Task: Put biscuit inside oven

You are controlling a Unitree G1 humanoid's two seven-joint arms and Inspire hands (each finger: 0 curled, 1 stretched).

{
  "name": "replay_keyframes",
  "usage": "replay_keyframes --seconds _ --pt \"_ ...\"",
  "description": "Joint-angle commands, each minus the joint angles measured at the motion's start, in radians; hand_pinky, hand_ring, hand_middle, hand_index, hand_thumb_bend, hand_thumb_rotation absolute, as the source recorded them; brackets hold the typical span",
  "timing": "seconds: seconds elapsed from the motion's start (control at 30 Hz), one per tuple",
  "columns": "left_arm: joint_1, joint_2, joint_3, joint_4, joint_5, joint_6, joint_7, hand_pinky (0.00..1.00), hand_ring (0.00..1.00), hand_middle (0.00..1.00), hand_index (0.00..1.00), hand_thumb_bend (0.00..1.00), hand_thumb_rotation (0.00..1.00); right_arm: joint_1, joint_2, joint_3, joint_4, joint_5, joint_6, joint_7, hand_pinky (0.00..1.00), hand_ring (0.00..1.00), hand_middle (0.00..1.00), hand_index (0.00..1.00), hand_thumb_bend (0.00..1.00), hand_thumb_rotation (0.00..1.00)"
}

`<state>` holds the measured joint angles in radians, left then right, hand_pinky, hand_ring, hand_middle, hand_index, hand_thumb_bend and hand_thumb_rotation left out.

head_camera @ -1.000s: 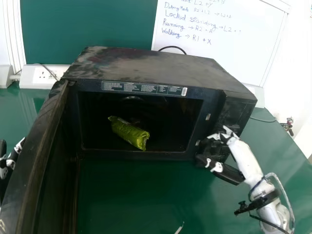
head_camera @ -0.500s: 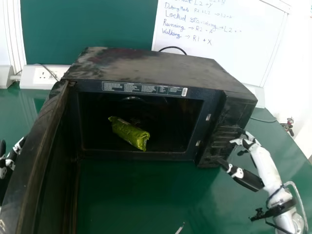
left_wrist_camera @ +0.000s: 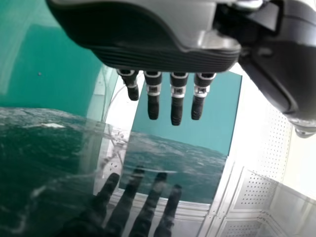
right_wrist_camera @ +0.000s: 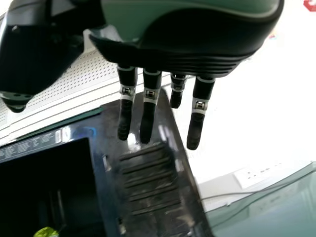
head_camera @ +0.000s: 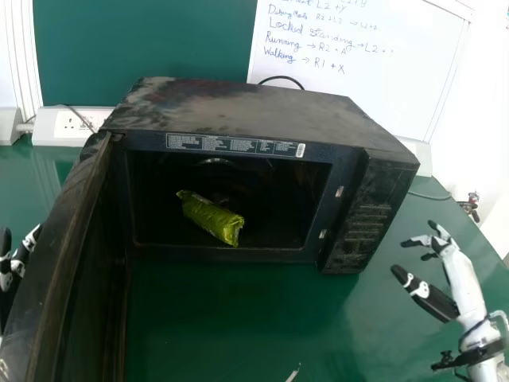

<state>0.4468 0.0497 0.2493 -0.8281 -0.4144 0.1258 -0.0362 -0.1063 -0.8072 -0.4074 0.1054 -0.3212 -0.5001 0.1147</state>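
At far left, left robot hand (head_camera: 13, 272), with straight, slightly parted fingers, beside the outer side of the open door (head_camera: 89, 263). At centre, on the green worktop (head_camera: 231, 322), black oven (head_camera: 254, 107), with green biscuit packet (head_camera: 211, 217) lying aslant inside, well apart from either robot hand. Next, vertical control panel (head_camera: 366, 227). At far right, right robot hand (head_camera: 456, 261), separate from the oven, with extended fingers, apart from the thumb.
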Motion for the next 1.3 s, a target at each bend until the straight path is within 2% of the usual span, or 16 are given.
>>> replay_keyframes --seconds 0.0,0.43,0.63,0.87,1.1,1.17,1.27 --pt "0.004 0.007 0.008 0.002 -0.004 -0.006 -0.006 0.97 0.92 0.92 0.93 0.89 0.99 0.027 -0.011 -0.028 -0.003 0.017 0.001 -0.013 0.57 0.67 0.70 0.68 1.00 0.00" --pt "0.002 -0.002 0.002 0.023 0.030 -0.052 -0.014 0.99 0.93 0.90 0.92 0.89 0.96 0.080 -0.001 -0.060 -0.032 0.010 0.032 -0.019 0.54 0.66 0.70 0.70 1.00 0.00" --pt "0.011 -0.021 -0.018 0.042 0.067 -0.102 -0.021 1.00 0.93 0.91 0.93 0.90 0.95 0.090 0.001 -0.055 -0.056 -0.003 0.049 -0.029 0.54 0.65 0.70 0.70 1.00 0.00" --pt "0.031 -0.086 -0.089 0.120 0.177 -0.272 -0.028 0.99 0.93 0.92 0.94 0.87 0.95 0.089 0.004 -0.049 -0.069 0.001 0.067 -0.028 0.54 0.66 0.70 0.70 1.00 0.00" --pt "-0.005 -0.171 -0.155 0.323 0.372 -0.608 0.013 0.91 0.91 0.93 0.96 0.79 0.95 0.087 0.006 -0.047 -0.080 0.008 0.081 -0.023 0.54 0.65 0.70 0.70 1.00 0.00" --pt "-0.020 -0.171 -0.164 0.388 0.423 -0.691 0.032 0.90 0.91 0.93 0.97 0.78 0.95 0.086 0.004 -0.046 -0.079 0.010 0.081 -0.022 0.53 0.65 0.70 0.70 1.00 0.00" --pt "-0.036 -0.162 -0.175 0.469 0.484 -0.774 0.062 0.91 0.92 0.95 0.98 0.81 0.94 0.087 0.006 -0.047 -0.087 0.011 0.086 -0.022 0.54 0.65 0.70 0.69 1.00 0.00"
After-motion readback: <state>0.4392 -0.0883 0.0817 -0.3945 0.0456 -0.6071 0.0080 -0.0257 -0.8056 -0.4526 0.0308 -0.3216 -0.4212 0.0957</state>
